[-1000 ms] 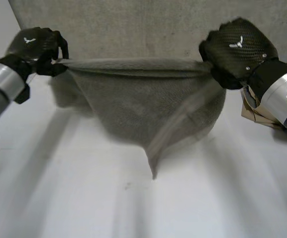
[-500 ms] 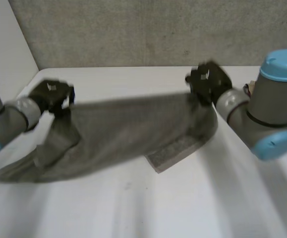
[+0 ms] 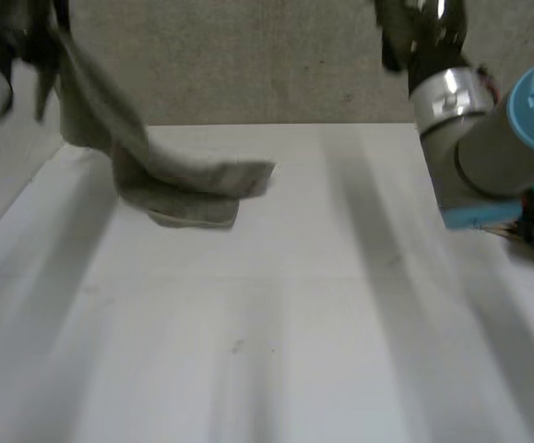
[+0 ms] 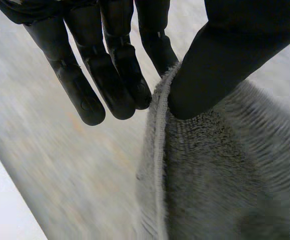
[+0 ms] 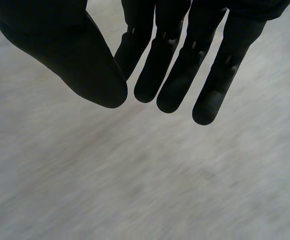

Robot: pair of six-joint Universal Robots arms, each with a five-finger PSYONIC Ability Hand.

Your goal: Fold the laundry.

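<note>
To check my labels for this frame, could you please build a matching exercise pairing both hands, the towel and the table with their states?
Things:
1. left hand
2. right hand
3. grey towel
4. table

States:
A. white, bearing the cloth's lower end
B. open, holding nothing
C. pinching a hemmed edge
D. hanging from a raised hand

Pairs: 1-C, 2-B, 3-D, 4-A

Right hand (image 5: pixel 150 30) with straight black fingers (image 5: pixel 212 85) and thumb, empty, above a blurred grey surface (image 5: pixel 145 180).
</note>
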